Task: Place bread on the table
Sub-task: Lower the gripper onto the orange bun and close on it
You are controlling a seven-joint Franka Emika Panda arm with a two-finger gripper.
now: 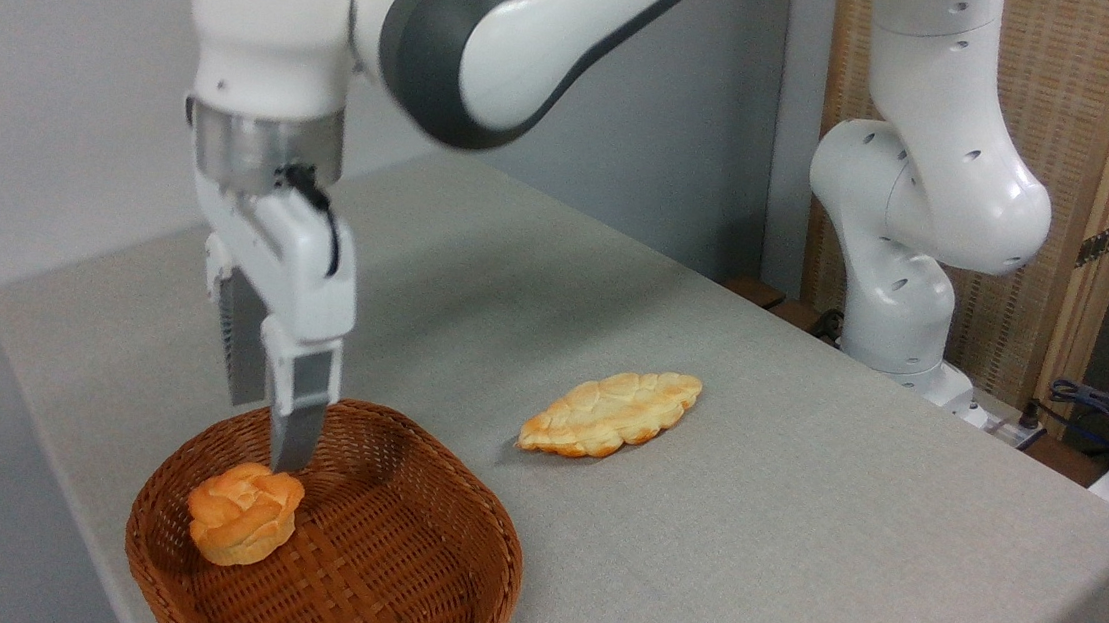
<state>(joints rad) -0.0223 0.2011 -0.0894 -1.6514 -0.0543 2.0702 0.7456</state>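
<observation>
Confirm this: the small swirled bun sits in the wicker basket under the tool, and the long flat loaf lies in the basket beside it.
One thing is wrong. The long flat loaf lies on the grey table, outside the wicker basket. The camera view shows this. The small swirled bun does sit in the basket under the tool.

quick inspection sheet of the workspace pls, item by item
surface: table with light grey woven cover, no spills seen
job's things: round swirled bread in the wicker basket, not yet on the table
clutter: flat leaf-shaped loaf lying on the table right of the basket
grippers: gripper pointing down at the bread's upper edge, fingers apart; grasp cannot be confirmed
cables: bundle off the table at far right
surroundings: grey wall, wood-framed screen behind the arm's base
</observation>
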